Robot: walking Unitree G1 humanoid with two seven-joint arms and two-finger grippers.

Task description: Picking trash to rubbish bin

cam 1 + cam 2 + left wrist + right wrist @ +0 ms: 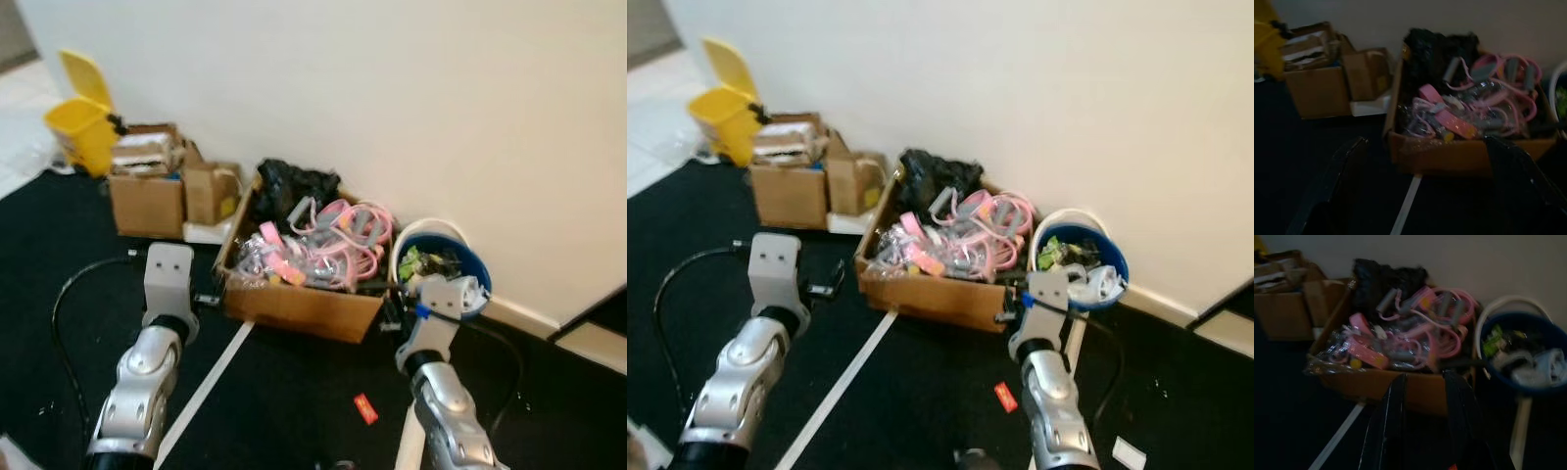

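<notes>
A black floor runs up to a white wall, and against it sits a big cardboard box heaped with pink and grey straps, with smaller boxes and a yellow bin off to its left. Just right of the big box stands the blue rubbish bin, already holding scraps. A small red scrap lies on the floor between the arms, near the right one. The left hand is spread wide and empty; the right hand is slightly parted, nothing in it. This looks like the search-and-approach step: next, the right hand should probably lower onto the red scrap.
</notes>
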